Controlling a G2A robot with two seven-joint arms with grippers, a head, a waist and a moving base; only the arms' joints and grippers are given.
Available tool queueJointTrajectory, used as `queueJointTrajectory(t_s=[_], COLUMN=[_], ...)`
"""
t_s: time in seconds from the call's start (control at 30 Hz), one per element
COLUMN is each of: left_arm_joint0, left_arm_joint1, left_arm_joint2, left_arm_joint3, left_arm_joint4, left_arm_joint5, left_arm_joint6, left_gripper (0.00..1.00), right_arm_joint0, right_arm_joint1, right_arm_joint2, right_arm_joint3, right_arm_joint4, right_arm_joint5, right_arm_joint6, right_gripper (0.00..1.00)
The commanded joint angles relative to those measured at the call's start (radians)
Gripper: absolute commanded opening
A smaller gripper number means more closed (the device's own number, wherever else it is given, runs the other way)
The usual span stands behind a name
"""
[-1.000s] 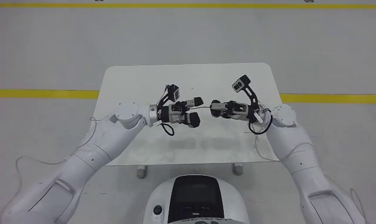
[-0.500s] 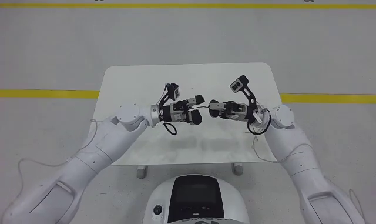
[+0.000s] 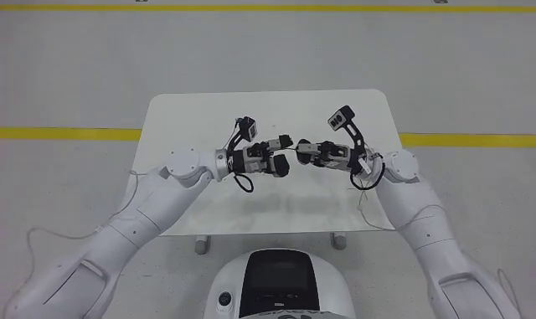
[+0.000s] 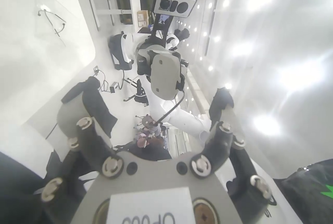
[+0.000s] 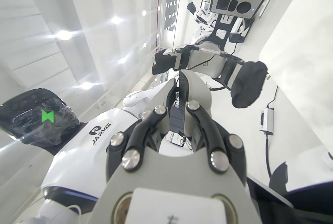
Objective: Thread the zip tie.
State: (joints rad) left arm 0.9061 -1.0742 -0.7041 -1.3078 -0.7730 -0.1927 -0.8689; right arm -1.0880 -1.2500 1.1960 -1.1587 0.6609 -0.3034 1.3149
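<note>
- Right tool (image 5: pixel 179 78) was clenched tight, pinching what I took for the zip tie (image 3: pixel 293 148); left tool (image 4: pixel 153 93) was spread wide with nothing in it
- both hung nose to nose above the middle of the tabletop (image 3: pixel 184 126), tips near each other; the tie sat in the air between them, off the tabletop
- handling guess: light, thin, springy plastic strap; slick on the flat side, so it would likely twist or slip in a loose pinch; probably best held close behind the head with one tool and near the tip of the tail with the other, so the free end wouldn't wobble
- hard bits: in the top view the tie was barely a dark sliver; couldn't tell head from tail, or whether the tail had entered the slot; in the right wrist view the clenched tool covered most of it
</note>
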Motion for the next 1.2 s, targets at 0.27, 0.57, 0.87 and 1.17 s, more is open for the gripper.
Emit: queueJointTrajectory(t_s=[0.27, 0.57, 0.87, 1.17], left_arm_joint0=[0.018, 0.026, 0.033, 0.041], left_arm_joint1=[-0.004, -0.006, -0.011, -0.020], left_arm_joint2=[-0.021, -0.039, -0.051, -0.067], left_arm_joint3=[-0.010, -0.007, -0.004, 0.015], left_arm_joint4=[0.006, 0.018, 0.024, -0.054], left_arm_joint5=[0.000, 0.001, 0.009, 0.013], left_arm_joint6=[-0.008, -0.025, -0.033, -0.077], left_gripper=[1.00, 0.54, 0.46, 0.47], right_arm_joint0=[0.006, 0.017, 0.008, 0.014], right_arm_joint1=[0.003, 0.012, 0.019, 0.018], right_arm_joint2=[-0.015, -0.018, -0.015, -0.027], right_arm_joint3=[-0.005, -0.003, -0.030, -0.017], right_arm_joint4=[-0.010, -0.068, -0.051, 0.000], right_arm_joint5=[0.031, 0.063, 0.068, 0.058], right_arm_joint6=[-0.003, -0.025, 0.003, 0.052], right_gripper=[0.00, 0.00, 0.00, 0.00])
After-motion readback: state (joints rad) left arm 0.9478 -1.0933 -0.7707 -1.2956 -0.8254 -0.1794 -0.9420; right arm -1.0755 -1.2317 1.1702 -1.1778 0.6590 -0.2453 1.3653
